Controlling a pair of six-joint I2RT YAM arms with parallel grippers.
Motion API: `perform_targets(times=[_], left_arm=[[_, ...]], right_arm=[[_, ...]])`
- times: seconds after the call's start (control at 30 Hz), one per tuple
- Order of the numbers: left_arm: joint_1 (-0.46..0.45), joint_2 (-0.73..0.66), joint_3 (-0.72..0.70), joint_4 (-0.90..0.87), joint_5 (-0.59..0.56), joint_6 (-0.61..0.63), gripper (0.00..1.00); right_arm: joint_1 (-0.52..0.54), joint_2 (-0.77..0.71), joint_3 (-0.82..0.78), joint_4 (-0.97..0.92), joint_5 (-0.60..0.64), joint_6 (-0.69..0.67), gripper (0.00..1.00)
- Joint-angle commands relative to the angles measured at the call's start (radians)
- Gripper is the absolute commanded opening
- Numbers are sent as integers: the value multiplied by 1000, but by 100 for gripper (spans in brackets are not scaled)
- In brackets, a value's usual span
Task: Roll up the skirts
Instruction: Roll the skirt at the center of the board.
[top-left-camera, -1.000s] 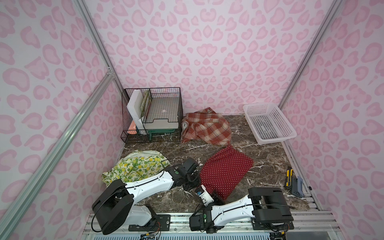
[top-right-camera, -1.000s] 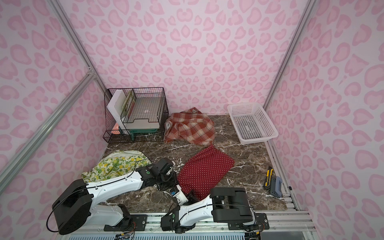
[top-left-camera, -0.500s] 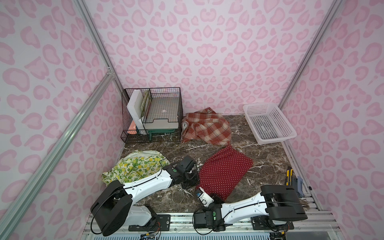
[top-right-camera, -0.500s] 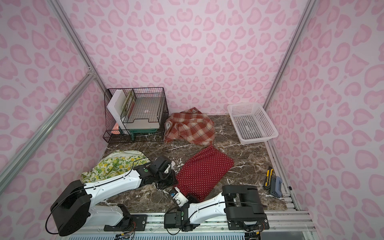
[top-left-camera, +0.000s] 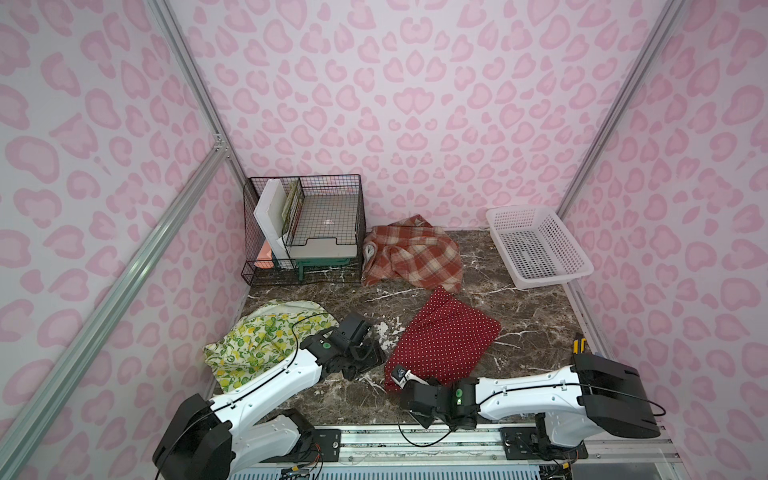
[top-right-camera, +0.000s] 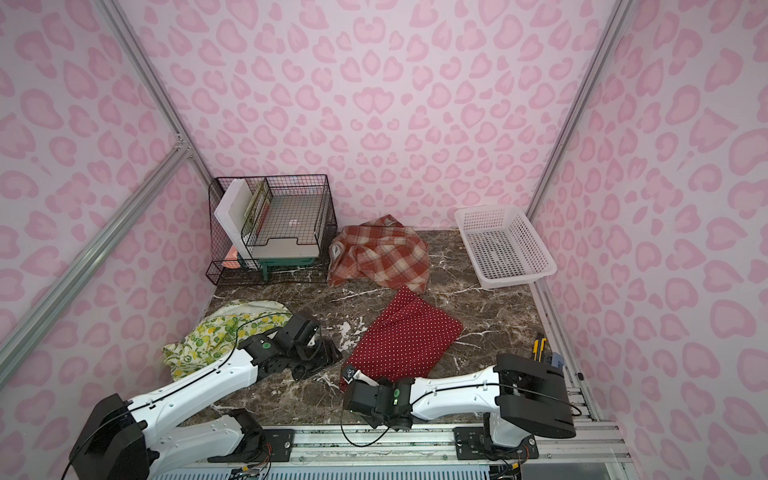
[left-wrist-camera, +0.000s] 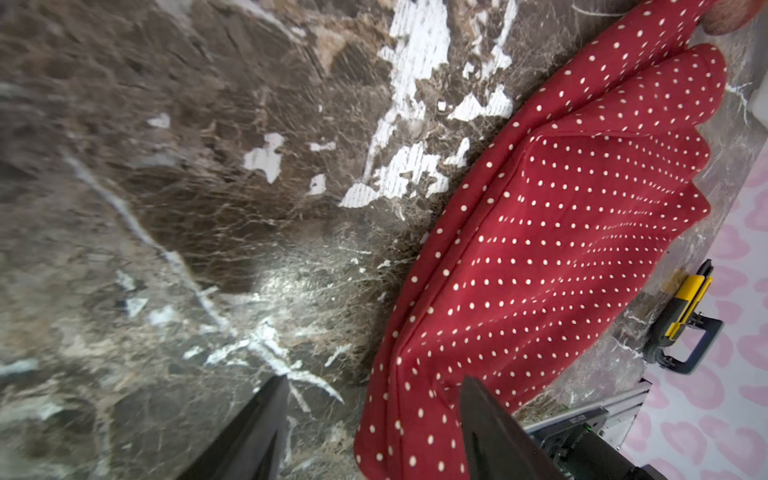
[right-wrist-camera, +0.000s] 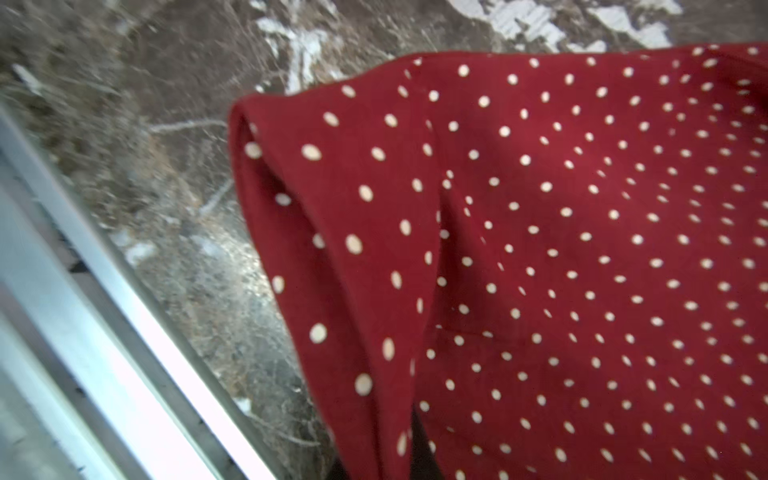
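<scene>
**Left fingers sprung open at the dotted skirt**

The left gripper (left-wrist-camera: 374, 380), shut a second ago, now stands wide over the marble table (top-left-camera: 519, 307). The edge of the red polka-dot skirt (top-left-camera: 449, 336) shows in its gap, unpinched. The right gripper (top-left-camera: 401, 380) stays closed on that skirt's near corner, and its elbow has swung out rightward. The skirt lies mid-table. The plaid skirt (top-left-camera: 411, 253) is crumpled at the back beside the wire rack (top-left-camera: 303, 224). The lemon skirt (top-left-camera: 266, 336) lies near left, partly under the left arm. The white basket (top-left-camera: 536, 249) sits back right, the utility knife (top-left-camera: 578, 344) at the right edge.
</scene>
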Motion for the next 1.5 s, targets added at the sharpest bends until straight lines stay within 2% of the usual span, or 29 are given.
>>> perform_targets(times=[0.0,0.1,0.3,0.5,0.57,0.67,0.77,0.97,1.2,1.47], left_arm=[[1,-42,-14,-71,-41,27,69],[2,-103,-42,-87,-55,20,69],[1,-206,-86,-121,-70,13,66],[-6,-245,-117,-55,-40,19,47],[-20,-239,-119,-32,-40,25,41],[-56,-204,-122,29,-44,27,39],[-104,-140,-107,86,-75,22,42],[-141,-18,-73,181,-125,26,63],[-147,104,-74,315,-117,25,67],[-148,231,-68,371,-168,-2,69]], right_arm=[[-85,-22,-20,126,-259,-64,0],[-173,-17,-44,178,-447,-78,0],[-330,3,-95,293,-719,-54,0],[-521,31,-139,370,-915,-6,0],[-561,46,-144,388,-941,12,0],[-607,84,-153,415,-986,28,0],[-632,121,-148,401,-996,16,0],[-678,185,-158,407,-1011,-4,0],[-705,256,-158,412,-1036,-23,0],[-752,299,-152,404,-1059,-38,0]])
